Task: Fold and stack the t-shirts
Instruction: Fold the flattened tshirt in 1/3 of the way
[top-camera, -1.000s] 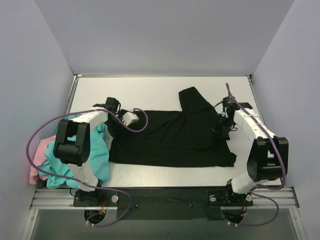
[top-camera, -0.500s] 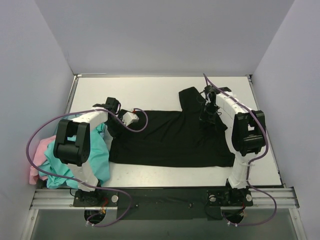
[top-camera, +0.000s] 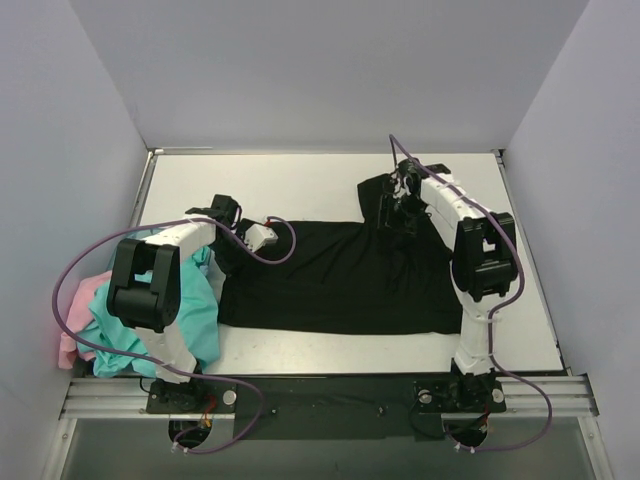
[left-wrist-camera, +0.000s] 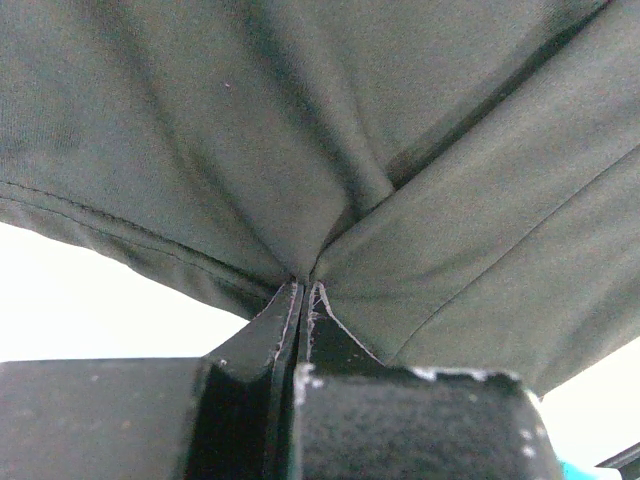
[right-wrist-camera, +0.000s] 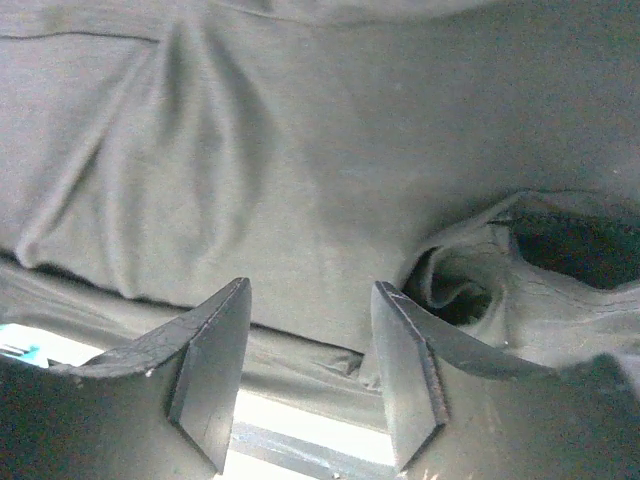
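Left jaws are clenched on a fold of the black t-shirt (top-camera: 340, 280), which lies spread across the tabletop (top-camera: 290, 185) mid-frame. Right jaws hang released over its body, right of the middle. Teal t-shirts (top-camera: 200, 325) and a pink t-shirt (top-camera: 72, 342) are heaped at lower left.

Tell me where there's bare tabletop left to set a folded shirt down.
Widest: white table between its far edge and the large black t-shirt, left of its sleeve. Another patch right of the shirt, to the table's right edge. Thin strip along its near edge. Crowded: near-left corner, heaped teal t-shirts and a pink t-shirt.
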